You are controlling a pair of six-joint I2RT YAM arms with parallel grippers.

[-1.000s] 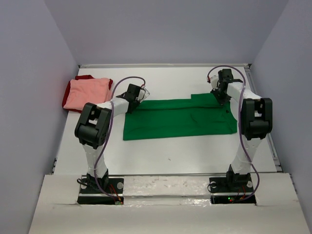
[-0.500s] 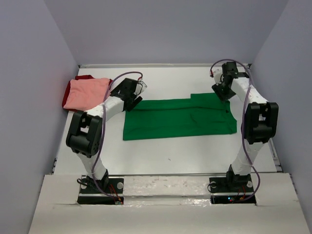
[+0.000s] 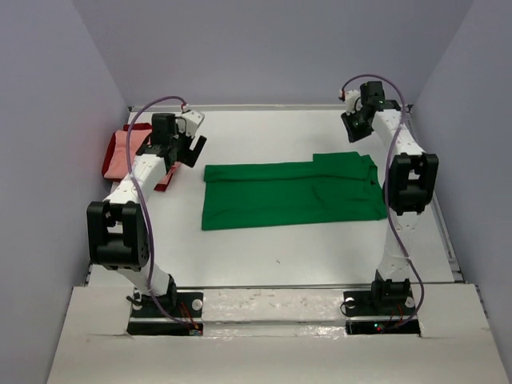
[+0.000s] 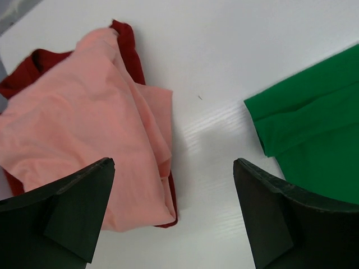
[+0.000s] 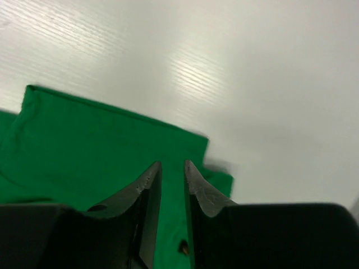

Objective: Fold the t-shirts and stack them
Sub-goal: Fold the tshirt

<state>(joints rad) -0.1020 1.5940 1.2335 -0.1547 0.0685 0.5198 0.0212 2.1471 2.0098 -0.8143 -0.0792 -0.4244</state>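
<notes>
Your left tool [image 4: 173,168] gapes wide over the pink t-shirt [image 4: 84,123] (already folded). Your right tool [image 5: 171,164], narrowly apart and empty, hovers above the green t-shirt [image 3: 292,194], partly folded on the surface [image 3: 280,260].

White table [image 3: 280,256], lilac walls [image 3: 272,48], perhaps metal edging [image 3: 272,106]

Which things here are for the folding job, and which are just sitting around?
For the job:
- green t-shirt, partly folded
- pink t-shirt, folded
- dark red t-shirt, under the pink one

Just there:
- white table
- grey walls
</notes>
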